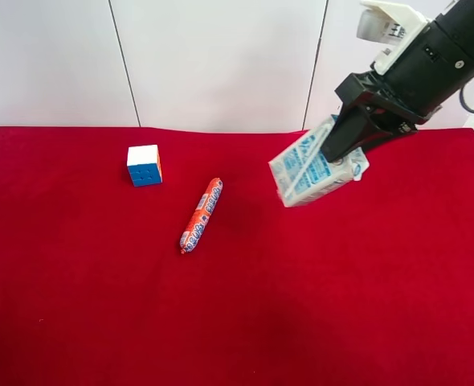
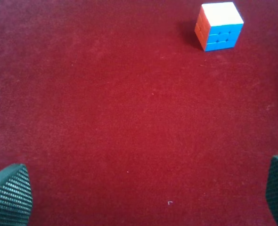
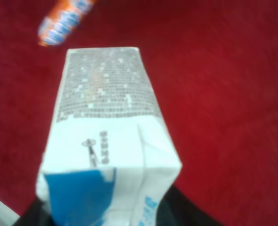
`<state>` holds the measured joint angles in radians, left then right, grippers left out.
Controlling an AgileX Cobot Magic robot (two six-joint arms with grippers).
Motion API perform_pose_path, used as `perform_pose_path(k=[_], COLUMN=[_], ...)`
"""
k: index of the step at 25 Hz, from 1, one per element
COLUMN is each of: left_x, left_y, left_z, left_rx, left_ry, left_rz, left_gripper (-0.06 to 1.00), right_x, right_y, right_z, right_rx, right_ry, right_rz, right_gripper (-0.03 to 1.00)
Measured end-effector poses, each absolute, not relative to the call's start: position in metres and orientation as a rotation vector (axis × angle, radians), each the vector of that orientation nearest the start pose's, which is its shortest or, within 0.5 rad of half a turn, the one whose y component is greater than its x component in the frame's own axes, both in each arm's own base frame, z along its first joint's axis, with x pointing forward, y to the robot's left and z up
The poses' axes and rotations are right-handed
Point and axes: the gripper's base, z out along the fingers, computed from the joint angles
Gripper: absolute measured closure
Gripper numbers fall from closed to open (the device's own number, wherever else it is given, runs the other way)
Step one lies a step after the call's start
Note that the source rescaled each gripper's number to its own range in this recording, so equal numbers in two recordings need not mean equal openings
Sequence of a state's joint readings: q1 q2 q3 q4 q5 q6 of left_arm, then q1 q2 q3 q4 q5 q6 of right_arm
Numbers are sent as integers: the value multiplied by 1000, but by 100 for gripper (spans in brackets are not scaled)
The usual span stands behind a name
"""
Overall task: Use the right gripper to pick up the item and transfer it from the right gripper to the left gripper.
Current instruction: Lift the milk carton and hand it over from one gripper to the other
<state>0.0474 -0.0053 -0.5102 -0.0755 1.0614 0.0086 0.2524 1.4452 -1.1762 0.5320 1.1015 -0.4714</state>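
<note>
The white drink carton with blue print (image 1: 313,170) hangs tilted above the red cloth at the right, held in my right gripper (image 1: 351,143), a black claw on a thick black arm with a white block. The right wrist view shows the carton (image 3: 106,141) close up, filling the frame between the fingers. My left gripper (image 2: 143,197) is open and empty over bare red cloth; only its two fingertips (image 2: 9,195) show. The left arm is out of the exterior high view.
A white-blue-orange puzzle cube (image 1: 145,165) stands at the back left of the red tablecloth (image 1: 100,305); it also shows in the left wrist view (image 2: 219,26). A long orange wrapped sausage (image 1: 202,215) lies mid-table, its end visible in the right wrist view (image 3: 66,21).
</note>
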Motion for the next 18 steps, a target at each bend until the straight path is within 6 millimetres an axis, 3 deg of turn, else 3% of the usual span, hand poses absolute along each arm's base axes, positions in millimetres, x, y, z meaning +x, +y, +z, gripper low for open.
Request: perform_pose_path(k=[9, 18], left_x=[3, 28], left_y=[-20, -43], left_z=[282, 297], left_rx=[132, 548], left_ry=[2069, 2118], left_rz=[-170, -445], left_gripper=[-6, 8], right_x=[252, 231], right_y=[135, 176], right_z=[310, 309], right_rx=[-1076, -1464], right_ry=[2461, 2210], right_rz=[672, 554], right_gripper=[97, 97])
